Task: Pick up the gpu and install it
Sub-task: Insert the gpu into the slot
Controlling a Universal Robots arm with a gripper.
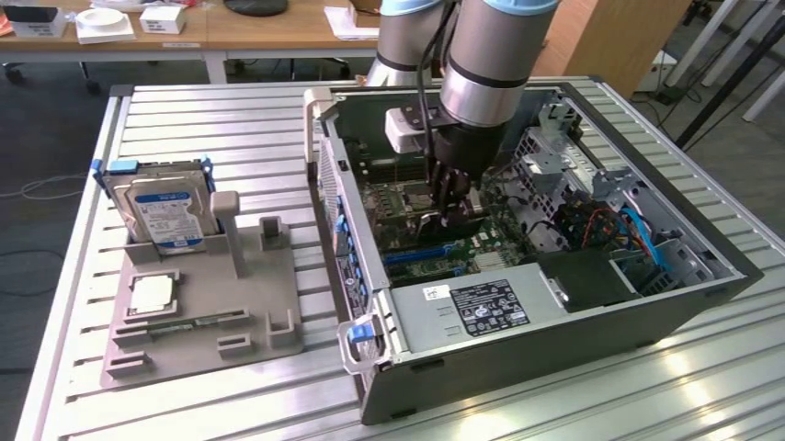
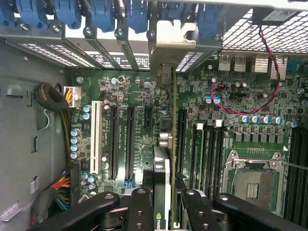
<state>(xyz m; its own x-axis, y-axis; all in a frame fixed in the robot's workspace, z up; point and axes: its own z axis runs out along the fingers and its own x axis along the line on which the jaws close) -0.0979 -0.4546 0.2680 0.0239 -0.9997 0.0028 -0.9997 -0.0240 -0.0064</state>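
My gripper point(image 1: 451, 204) reaches down inside the open computer case point(image 1: 687, 303), low over the green motherboard point(image 2: 120, 96). In the wrist view its two black fingers point(image 2: 139, 211) are shut on the gpu point(image 2: 166, 159). The dark card shows edge-on and stands on its edge. Its pale metal end bracket point(image 2: 166, 45) lies against the case's rear slot openings under the blue clips point(image 2: 103, 12). The card runs in line with the black expansion slots point(image 2: 130, 139). I cannot tell whether its lower edge is in a slot.
Outside the case, a grey fixture point(image 1: 245, 303) holds the silver hard drive point(image 1: 160, 207), a square processor point(image 1: 150, 294) and a green memory stick point(image 1: 184, 326). Inside are the power supply point(image 1: 484, 308), the empty processor socket point(image 2: 255, 183), red wires point(image 2: 240, 108) and cable bundles point(image 2: 50, 98).
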